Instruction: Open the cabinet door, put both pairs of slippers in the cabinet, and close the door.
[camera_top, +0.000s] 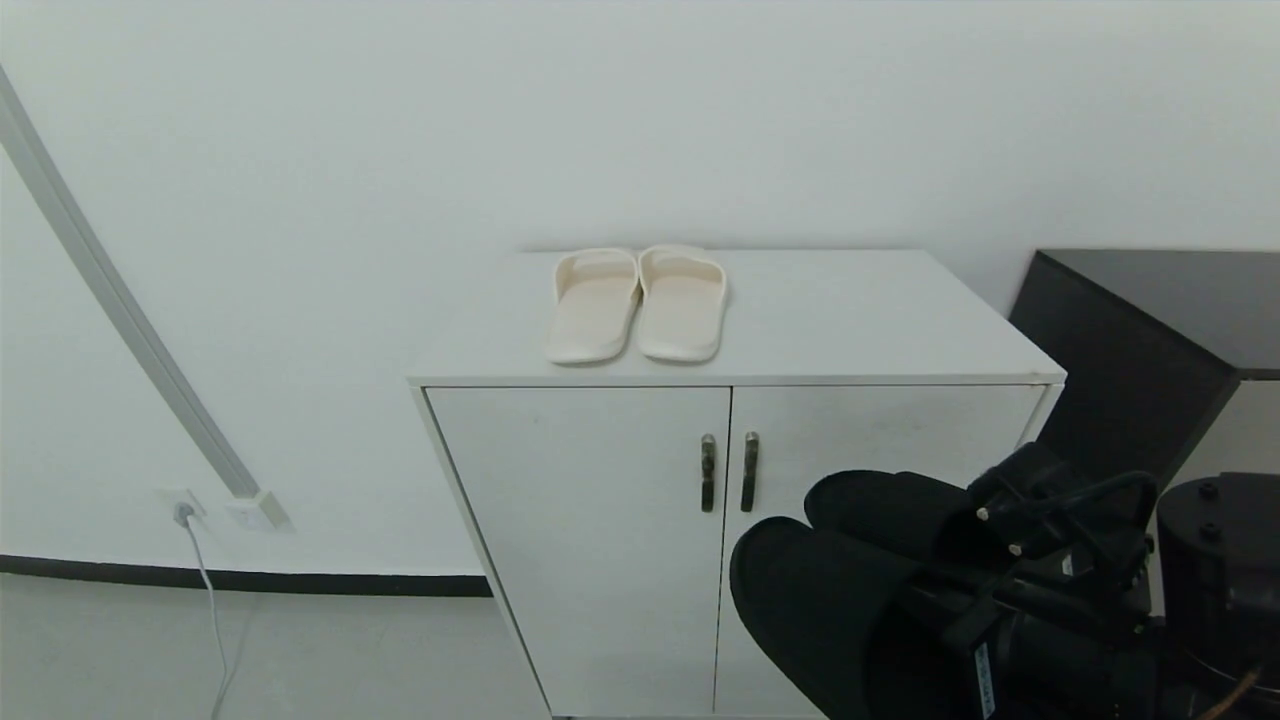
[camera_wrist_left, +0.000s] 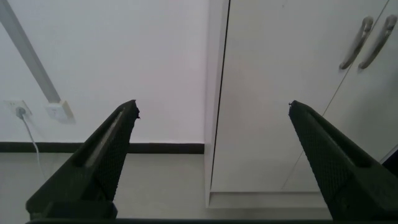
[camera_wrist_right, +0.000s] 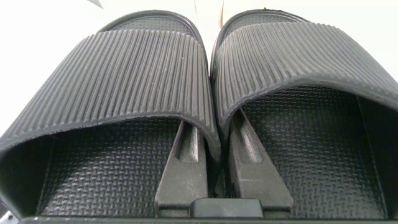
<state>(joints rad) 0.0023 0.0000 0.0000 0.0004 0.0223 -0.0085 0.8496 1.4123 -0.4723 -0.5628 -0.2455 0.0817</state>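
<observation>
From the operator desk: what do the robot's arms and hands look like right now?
Left hand: two black wedge-shaped fingers with a fine dotted grip texture. Right hand: matching black tapered fingers. Right arm: black housing, looped black cables, small silver screws, and a white label.

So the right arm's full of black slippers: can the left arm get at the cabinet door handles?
Probably yes: the left gripper is open and empty, facing the closed cabinet, with nothing between it and the door handles.
</observation>
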